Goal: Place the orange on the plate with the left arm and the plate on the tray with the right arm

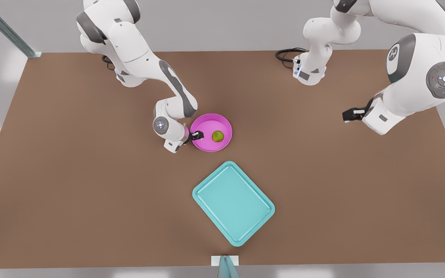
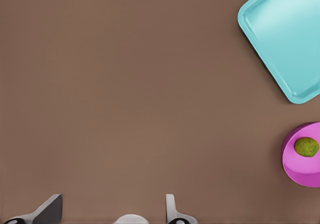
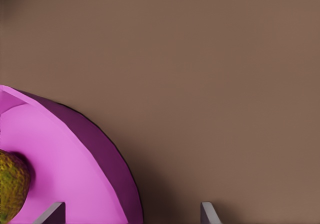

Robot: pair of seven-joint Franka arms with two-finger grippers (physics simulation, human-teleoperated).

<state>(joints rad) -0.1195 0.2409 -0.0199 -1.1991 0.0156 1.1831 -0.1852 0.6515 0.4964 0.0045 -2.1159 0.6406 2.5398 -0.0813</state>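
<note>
The orange lies inside the pink plate, right of its centre in the front view. My right gripper is at the plate's rim on the front view's left, open, with one finger over the dish and the other outside its wall. The right wrist view shows the plate, the orange and the right gripper up close. The teal tray lies bare nearer the table's front edge. My left gripper hangs open at the front view's right, well away; its view takes in left gripper, tray, plate and orange.
Both arm bases stand at the back of the brown table, with a black cable coiled beside one. A small white marker sits at the front edge. Bare tabletop separates plate and tray.
</note>
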